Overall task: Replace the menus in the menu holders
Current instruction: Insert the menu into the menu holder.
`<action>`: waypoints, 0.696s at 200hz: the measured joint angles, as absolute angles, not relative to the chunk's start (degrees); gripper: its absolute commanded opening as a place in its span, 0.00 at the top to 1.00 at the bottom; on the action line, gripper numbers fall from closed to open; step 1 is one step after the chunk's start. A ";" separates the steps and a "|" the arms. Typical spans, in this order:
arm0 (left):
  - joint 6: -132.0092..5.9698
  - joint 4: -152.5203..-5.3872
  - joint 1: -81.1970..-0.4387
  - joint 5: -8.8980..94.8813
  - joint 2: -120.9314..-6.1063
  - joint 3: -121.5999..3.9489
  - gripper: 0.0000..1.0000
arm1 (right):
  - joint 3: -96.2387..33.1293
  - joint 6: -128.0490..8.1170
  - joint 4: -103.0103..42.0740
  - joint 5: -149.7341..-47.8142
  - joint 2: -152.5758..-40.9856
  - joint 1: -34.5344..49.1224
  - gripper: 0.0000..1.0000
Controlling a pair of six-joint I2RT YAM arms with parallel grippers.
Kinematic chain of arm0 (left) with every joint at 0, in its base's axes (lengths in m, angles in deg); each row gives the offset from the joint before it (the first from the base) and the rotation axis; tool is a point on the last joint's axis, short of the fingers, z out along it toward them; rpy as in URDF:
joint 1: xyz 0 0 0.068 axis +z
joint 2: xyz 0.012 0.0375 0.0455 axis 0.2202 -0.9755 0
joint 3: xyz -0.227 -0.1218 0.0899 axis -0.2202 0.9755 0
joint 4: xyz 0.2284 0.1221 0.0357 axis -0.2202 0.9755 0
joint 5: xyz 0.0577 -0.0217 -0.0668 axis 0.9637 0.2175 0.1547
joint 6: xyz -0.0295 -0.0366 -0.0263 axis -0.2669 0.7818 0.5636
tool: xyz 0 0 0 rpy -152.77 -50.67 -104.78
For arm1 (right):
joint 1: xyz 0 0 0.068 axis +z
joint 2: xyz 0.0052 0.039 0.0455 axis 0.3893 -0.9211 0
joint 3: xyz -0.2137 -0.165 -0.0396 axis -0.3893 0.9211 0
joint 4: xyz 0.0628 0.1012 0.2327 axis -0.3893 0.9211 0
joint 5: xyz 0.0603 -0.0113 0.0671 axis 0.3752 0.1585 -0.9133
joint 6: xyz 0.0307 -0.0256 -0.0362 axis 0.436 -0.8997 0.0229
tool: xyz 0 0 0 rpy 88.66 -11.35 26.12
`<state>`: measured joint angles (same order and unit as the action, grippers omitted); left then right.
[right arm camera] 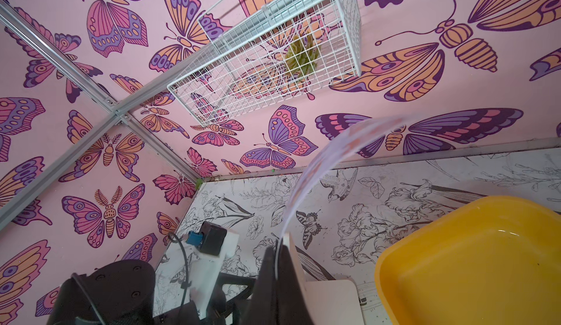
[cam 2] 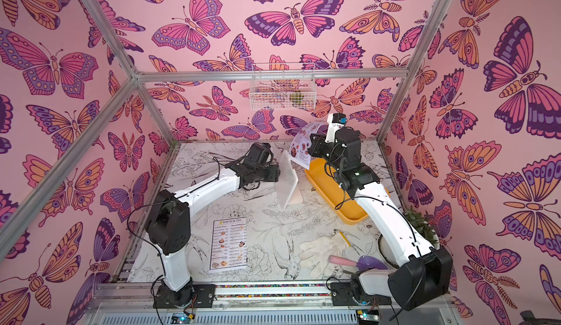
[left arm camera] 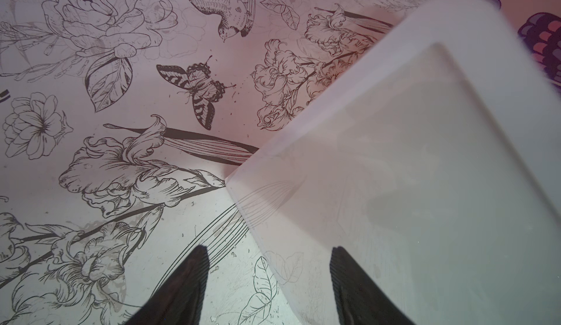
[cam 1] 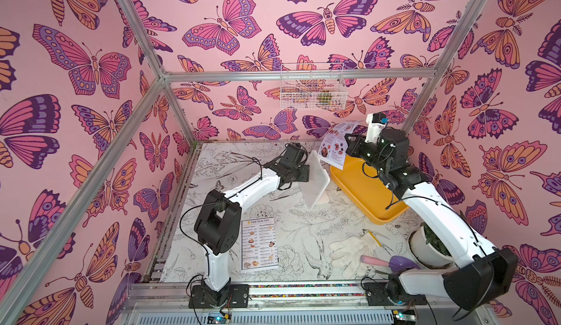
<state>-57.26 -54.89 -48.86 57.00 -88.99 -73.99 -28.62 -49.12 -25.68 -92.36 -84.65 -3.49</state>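
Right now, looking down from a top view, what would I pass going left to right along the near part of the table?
DIM SUM INN menu → white glove → potted plant. The pencil and scoop overlap these, so they are left out.

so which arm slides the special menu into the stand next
Right: the right end effector is shut on the pale paper SPECIAL MENU sheet, beside the upright clear plastic sign stand. The left end effector is open at the stand's edge.

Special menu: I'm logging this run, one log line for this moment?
right tool: shut on special menu | left tool: open at menu holder | Dim Sum menu: on table
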 measured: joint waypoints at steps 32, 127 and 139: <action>-57.26 -54.92 -48.86 57.00 -89.19 -74.58 0.34 | -28.62 -49.36 -25.48 -92.36 -84.65 -3.49 1.00; -57.28 -54.87 -49.12 57.07 -89.93 -74.86 0.34 | -29.50 -50.96 -25.42 -92.14 -84.65 -3.49 1.00; -57.28 -54.85 -49.12 57.20 -89.93 -74.93 0.34 | -29.50 -51.35 -25.35 -92.16 -84.65 -3.49 1.00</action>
